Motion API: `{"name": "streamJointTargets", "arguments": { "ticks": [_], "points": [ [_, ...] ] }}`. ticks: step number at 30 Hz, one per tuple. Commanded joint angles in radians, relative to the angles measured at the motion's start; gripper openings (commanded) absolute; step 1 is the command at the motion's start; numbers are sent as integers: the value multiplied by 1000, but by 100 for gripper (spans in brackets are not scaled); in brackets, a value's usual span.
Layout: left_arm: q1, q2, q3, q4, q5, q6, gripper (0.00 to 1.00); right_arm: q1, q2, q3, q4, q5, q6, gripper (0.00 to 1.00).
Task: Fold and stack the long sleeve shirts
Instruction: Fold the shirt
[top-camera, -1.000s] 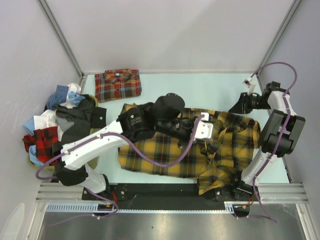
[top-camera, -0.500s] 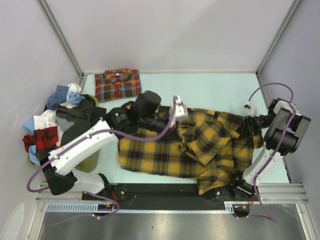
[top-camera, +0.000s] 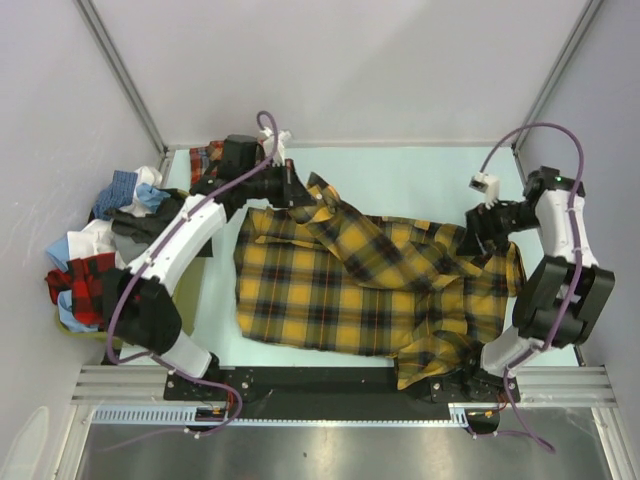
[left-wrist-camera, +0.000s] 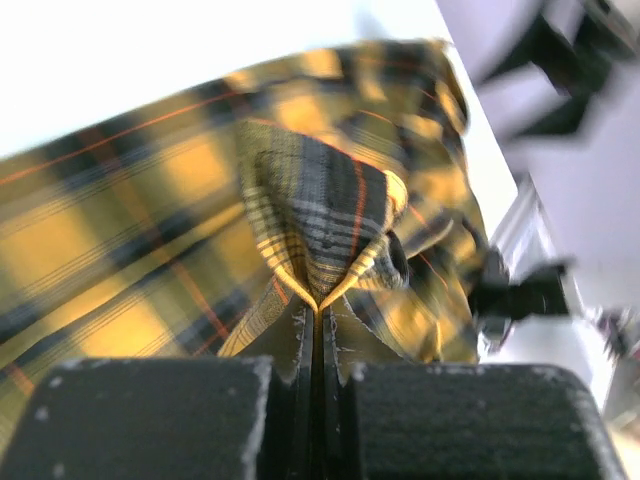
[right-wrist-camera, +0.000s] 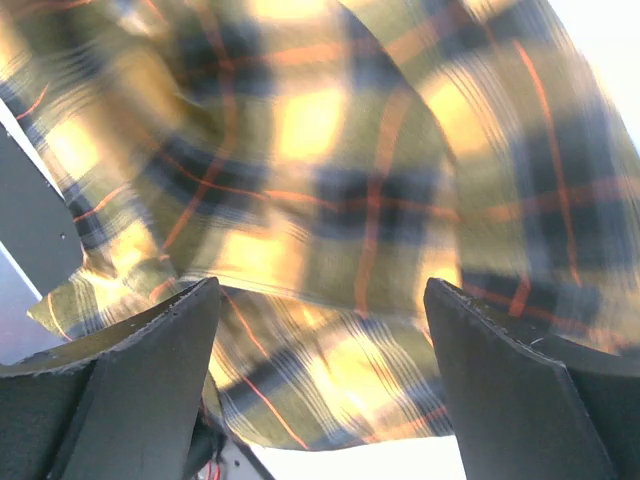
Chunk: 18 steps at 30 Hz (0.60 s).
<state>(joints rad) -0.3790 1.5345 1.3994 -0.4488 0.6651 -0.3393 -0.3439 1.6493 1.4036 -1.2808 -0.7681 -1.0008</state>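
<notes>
Left gripper (top-camera: 296, 189) rearward, tight on shirt (top-camera: 330, 292)

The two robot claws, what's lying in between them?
The yellow-and-black shirt lies spread out between the left gripper, shut on a pinch of its cloth, and the open right gripper. The top view shows the whole stretch.

The left gripper (left-wrist-camera: 316, 330) pinches a peaked fold of the yellow-and-black plaid shirt (left-wrist-camera: 150, 210) between tightly closed jaws, cloth spreading beyond
</notes>
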Motion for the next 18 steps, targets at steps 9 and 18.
{"name": "streamJointTargets", "arguments": {
  "ticks": [9,18],
  "points": [
    [198,88,-175,136,-74,-259,0,229,4,-101,163,36,28,89],
    [210,119,-303,183,-119,-214,0,203,185,-2,100,148,-59,56]
  ]
}}
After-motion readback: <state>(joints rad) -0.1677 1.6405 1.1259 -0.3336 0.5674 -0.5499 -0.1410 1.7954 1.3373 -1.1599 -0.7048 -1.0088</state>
